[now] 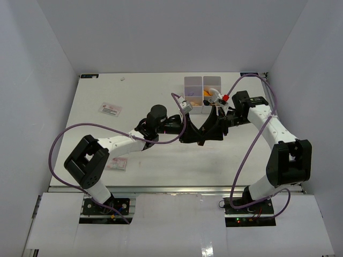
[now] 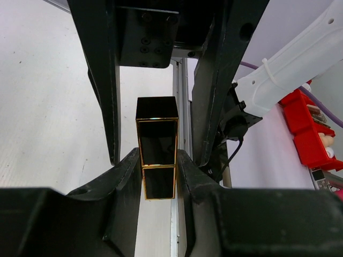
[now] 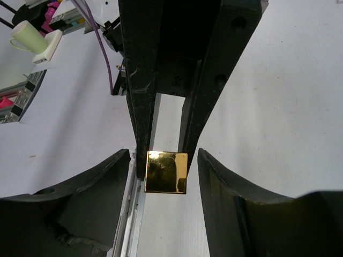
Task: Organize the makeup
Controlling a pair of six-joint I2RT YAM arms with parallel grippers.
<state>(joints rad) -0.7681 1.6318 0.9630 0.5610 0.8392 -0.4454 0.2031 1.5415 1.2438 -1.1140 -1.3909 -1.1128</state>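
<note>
Grey walls are seen on three sides of a white table. At far left a printed card is noted lying flat, and a second card lies nearer, beside the left arm.

The left gripper is reached out to the right, to the middle of the table. It is clenched on the black-and-gold lipstick tube, which is pressed on both sides by its fingers. The tube is held off the table, pointing towards the right arm, and its gold end is seen square-on in the right wrist view.

The right gripper is brought in from the right, directly facing the left one. Its jaws are set astride the tube's free end; a gap is seen on each side, so it is recorded as released, not touching.

Just beyond the two grippers a white compartment box is noted, with an orange item in one of its right-hand compartments.
</note>
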